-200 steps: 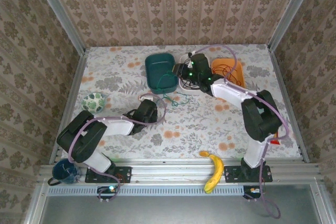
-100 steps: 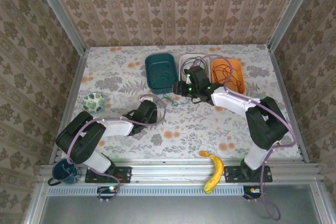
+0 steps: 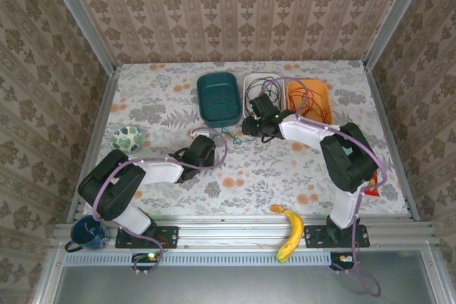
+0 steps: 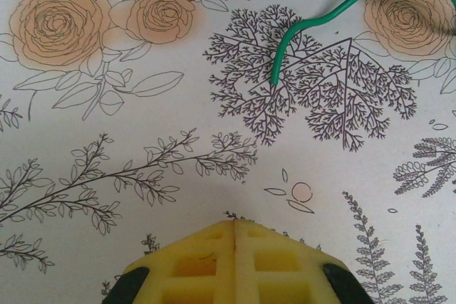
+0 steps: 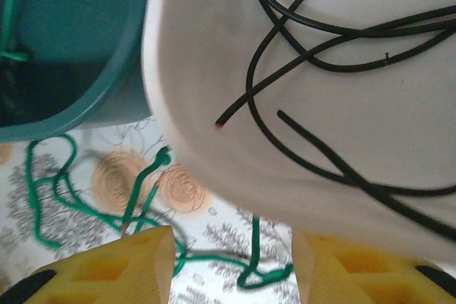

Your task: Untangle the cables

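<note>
I see the left gripper [image 4: 235, 231] closed and empty, green cable [image 3: 231, 135] just beyond it. Right gripper [image 5: 231, 247] half open, empty, over green cable beside white tray [image 5: 214, 83] holding black cable [image 5: 317, 144]; teal bin [image 5: 85, 26] crowds left.

right tool [image 3: 250, 124] drawn back, off white tray [image 3: 250, 87]

A staged robot test booth: patterned wallpaper walls [image 3: 235, 12], aluminium frame rails [image 3: 235, 227] and a floral tablecloth [image 3: 164, 97].
</note>
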Available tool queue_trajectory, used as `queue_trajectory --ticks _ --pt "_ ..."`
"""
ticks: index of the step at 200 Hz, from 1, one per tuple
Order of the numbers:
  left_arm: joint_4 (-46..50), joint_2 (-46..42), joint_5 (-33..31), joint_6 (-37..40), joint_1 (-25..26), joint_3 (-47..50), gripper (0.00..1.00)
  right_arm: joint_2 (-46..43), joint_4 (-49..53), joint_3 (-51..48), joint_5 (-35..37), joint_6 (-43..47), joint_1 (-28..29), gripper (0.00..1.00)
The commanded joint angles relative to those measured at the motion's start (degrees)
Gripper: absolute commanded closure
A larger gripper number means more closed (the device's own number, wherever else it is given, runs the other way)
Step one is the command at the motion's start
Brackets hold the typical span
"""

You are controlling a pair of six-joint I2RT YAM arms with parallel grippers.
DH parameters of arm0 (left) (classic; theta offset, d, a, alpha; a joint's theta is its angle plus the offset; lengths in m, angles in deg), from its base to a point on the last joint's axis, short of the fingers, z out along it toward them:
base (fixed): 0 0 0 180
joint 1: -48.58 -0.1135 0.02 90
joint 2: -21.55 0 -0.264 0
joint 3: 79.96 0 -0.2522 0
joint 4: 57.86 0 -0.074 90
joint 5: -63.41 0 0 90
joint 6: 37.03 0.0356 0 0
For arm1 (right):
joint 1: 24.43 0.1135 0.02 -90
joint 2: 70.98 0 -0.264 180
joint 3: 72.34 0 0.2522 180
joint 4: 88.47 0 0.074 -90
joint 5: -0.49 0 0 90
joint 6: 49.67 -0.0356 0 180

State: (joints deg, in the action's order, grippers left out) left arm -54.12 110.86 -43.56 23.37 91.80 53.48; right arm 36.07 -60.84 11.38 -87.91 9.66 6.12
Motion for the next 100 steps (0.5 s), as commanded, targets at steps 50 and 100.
queue_trajectory --ticks 50,100 --pt "3.0 -0.5 -0.3 -0.9 0.4 1.0 1.00 3.9 2.3 1.2 4.2 2.5 1.1 0.85" --pt "1.7 -0.4 1.1 -1.9 -1.1 0.8 1.00 -6.4 -2.3 -8.3 7.8 1.3 1.6 1.00"
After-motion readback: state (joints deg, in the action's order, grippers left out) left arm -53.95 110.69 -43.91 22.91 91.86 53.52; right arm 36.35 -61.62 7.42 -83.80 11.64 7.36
